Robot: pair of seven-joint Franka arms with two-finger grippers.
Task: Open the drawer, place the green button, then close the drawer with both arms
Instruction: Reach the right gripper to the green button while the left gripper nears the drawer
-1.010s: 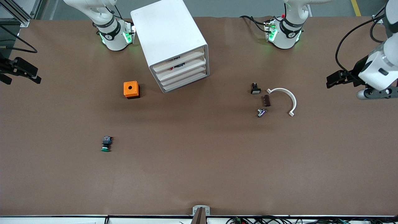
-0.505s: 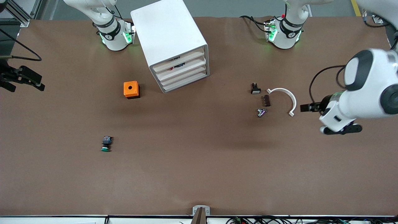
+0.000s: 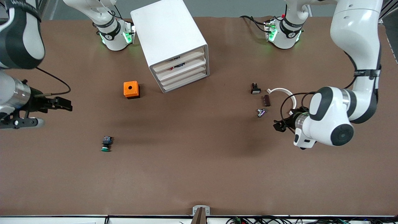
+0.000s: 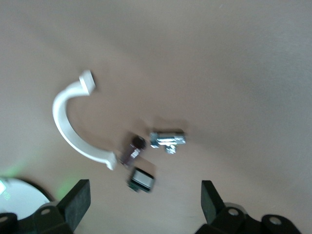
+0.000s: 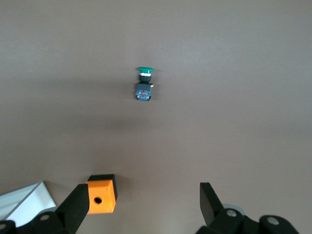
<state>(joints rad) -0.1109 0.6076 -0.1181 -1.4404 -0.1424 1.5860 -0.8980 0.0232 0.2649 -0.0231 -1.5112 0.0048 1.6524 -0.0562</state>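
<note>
The button (image 3: 106, 144), a green cap on a black body, lies on its side on the brown table toward the right arm's end; the right wrist view shows the button (image 5: 145, 85) too. My right gripper (image 3: 63, 104) hangs open and empty over bare table, apart from the button; in its own view the right gripper (image 5: 144, 197) holds nothing. The white drawer cabinet (image 3: 174, 43) stands between the arm bases, its drawers (image 3: 184, 71) pushed in. My left gripper (image 3: 279, 126) is open over the table beside the small parts, and in its wrist view the left gripper (image 4: 145, 202) is empty.
An orange box (image 3: 131, 89) with a hole sits beside the cabinet. Toward the left arm's end lie a black switch with white cap (image 3: 255, 89), a brown part (image 3: 266, 100), a silvery metal part (image 3: 261, 112) and a white curved piece (image 3: 287, 95).
Both arms have swung in from the table's ends. The left gripper has come over to the small parts; the right gripper has moved toward the button's area. Nothing on the table moved.
</note>
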